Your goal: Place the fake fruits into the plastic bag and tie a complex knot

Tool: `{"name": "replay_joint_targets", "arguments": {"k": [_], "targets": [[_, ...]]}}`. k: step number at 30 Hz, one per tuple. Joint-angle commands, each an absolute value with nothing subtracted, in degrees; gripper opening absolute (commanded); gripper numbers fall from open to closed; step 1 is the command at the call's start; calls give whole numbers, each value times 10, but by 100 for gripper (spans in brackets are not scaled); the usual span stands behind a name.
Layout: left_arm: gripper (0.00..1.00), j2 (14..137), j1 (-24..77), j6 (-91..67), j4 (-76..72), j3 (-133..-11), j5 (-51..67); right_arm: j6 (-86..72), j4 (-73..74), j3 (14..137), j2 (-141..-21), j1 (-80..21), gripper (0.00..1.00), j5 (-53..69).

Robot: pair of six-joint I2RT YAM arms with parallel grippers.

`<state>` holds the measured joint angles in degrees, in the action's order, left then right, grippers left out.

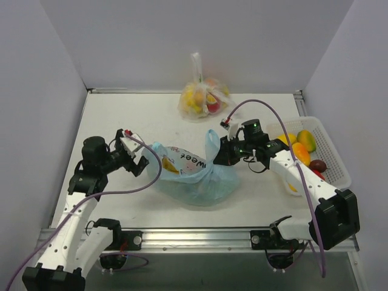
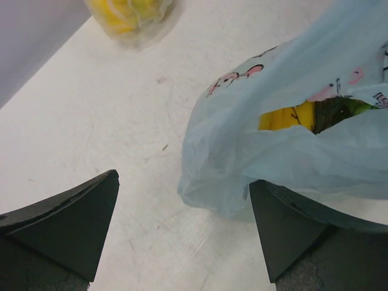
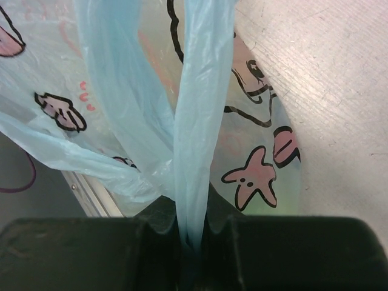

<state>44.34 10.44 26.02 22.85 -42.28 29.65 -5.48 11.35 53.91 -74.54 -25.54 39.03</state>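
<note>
The light-blue plastic bag (image 1: 194, 176) lies on the table between my arms, with pink-and-black cartoon print. Yellow bananas (image 2: 290, 115) and a dark fruit show through its open mouth in the left wrist view. My right gripper (image 1: 219, 154) is shut on one handle loop (image 3: 200, 121) of the bag (image 3: 121, 91), which runs up from between the jaws. My left gripper (image 1: 143, 162) is open at the bag's left end; the bag's edge (image 2: 224, 182) hangs just beyond its right finger (image 2: 291, 224). No knot shows.
A white basket (image 1: 333, 176) at the right holds several loose fruits, orange-yellow and dark red (image 1: 306, 140). A clear tied bag of fruit (image 1: 202, 97) stands at the back centre and shows in the left wrist view (image 2: 130, 15). Grey walls enclose the table.
</note>
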Motion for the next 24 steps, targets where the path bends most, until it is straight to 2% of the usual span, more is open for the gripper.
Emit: {"name": "replay_joint_targets", "arguments": {"k": [1,3,6,12,14,15,16,18,19,21,22,23,24], "targets": [[97,479,56,286,114,-453,524,-21,134,562,-723,-262,0,403],[97,495,55,321,119,-461,615,-9,137,563,-721,-263,0,404],[97,509,65,350,120,-462,671,10,145,566,-721,-265,0,407],[97,530,141,419,148,-469,661,37,160,570,-720,-271,0,412],[90,538,171,417,151,-472,637,49,166,573,-720,-278,0,409],[85,548,193,415,159,-476,636,53,167,576,-720,-281,0,405],[64,555,205,416,168,-486,636,56,169,578,-720,-289,0,395],[48,570,226,419,201,-496,642,65,172,587,-720,-298,0,384],[35,574,233,420,210,-500,641,68,172,591,-720,-303,0,375],[18,582,250,403,213,-504,636,71,174,599,-722,-319,0,368],[4,584,256,395,213,-507,635,70,172,601,-724,-323,0,367],[0,587,263,377,210,-510,631,68,171,603,-725,-331,0,367],[0,592,267,361,203,-510,627,64,168,605,-727,-334,0,368]]}}
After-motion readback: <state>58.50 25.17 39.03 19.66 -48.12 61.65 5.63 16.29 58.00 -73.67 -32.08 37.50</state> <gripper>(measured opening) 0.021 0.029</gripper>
